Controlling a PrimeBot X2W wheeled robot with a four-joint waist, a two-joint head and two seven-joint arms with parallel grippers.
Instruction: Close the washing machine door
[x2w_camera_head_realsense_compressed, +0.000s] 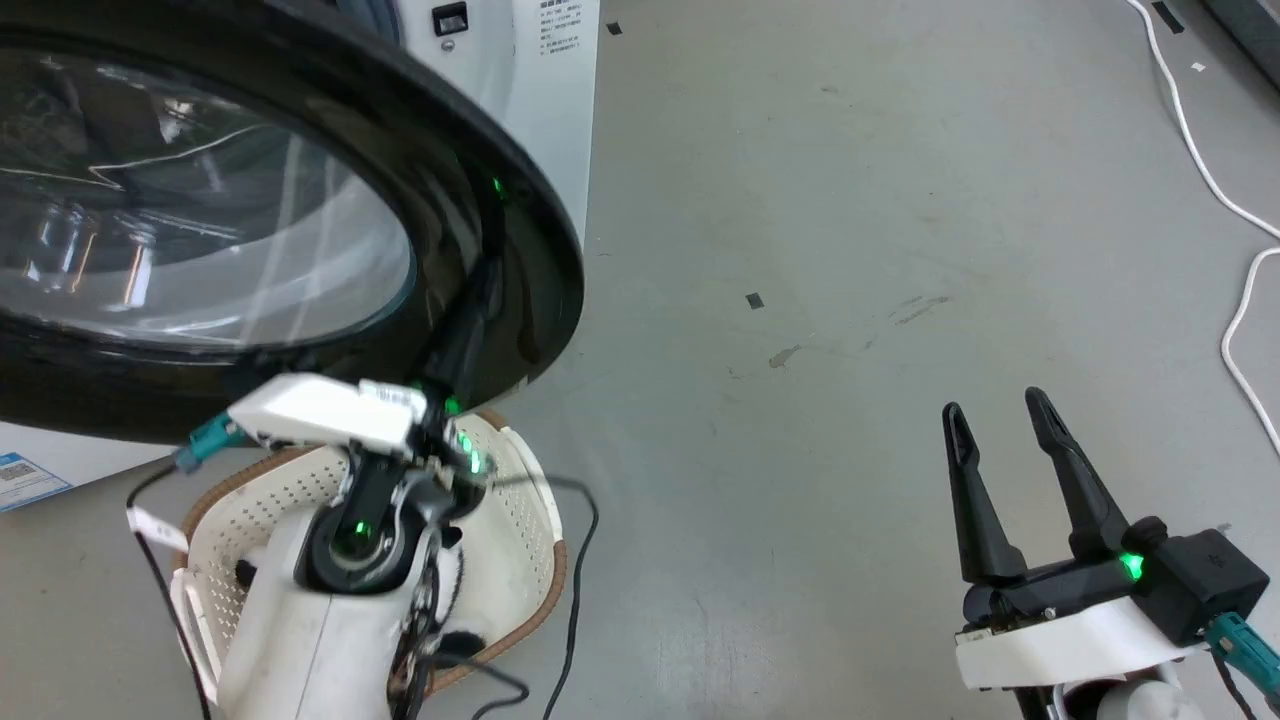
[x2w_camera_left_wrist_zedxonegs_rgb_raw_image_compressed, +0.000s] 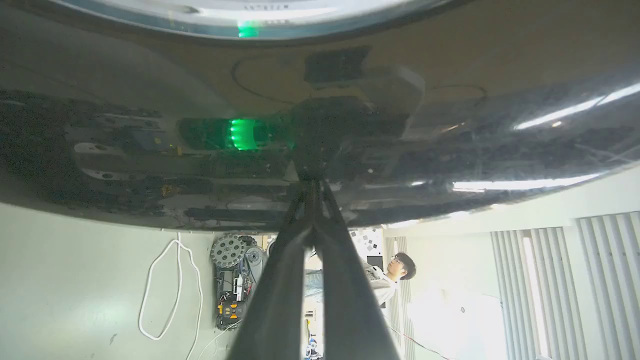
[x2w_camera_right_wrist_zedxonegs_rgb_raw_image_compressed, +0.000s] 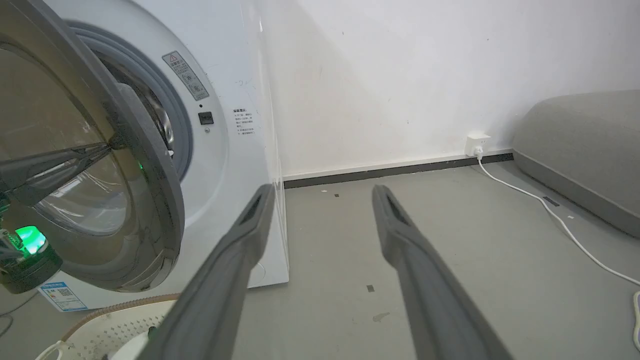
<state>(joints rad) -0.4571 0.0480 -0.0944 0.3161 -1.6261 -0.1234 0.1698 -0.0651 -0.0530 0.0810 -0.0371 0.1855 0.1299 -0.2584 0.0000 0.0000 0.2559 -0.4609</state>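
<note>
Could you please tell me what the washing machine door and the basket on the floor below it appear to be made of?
The washing machine door looks like glossy black plastic, its rim mirroring lights, around a clear glass window you can see through. The basket seems matte cream plastic, punched with small holes; its brown rim may be a different trim.

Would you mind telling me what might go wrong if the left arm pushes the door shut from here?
1. The left gripper, fingers shut, bears on the glossy curved face of the washing machine door near its rim; the tips could skid off.
2. The loose black cable under that arm loops past the basket and may snag.
3. The door stands ajar from the washing machine; a weak push may not latch it.
</note>
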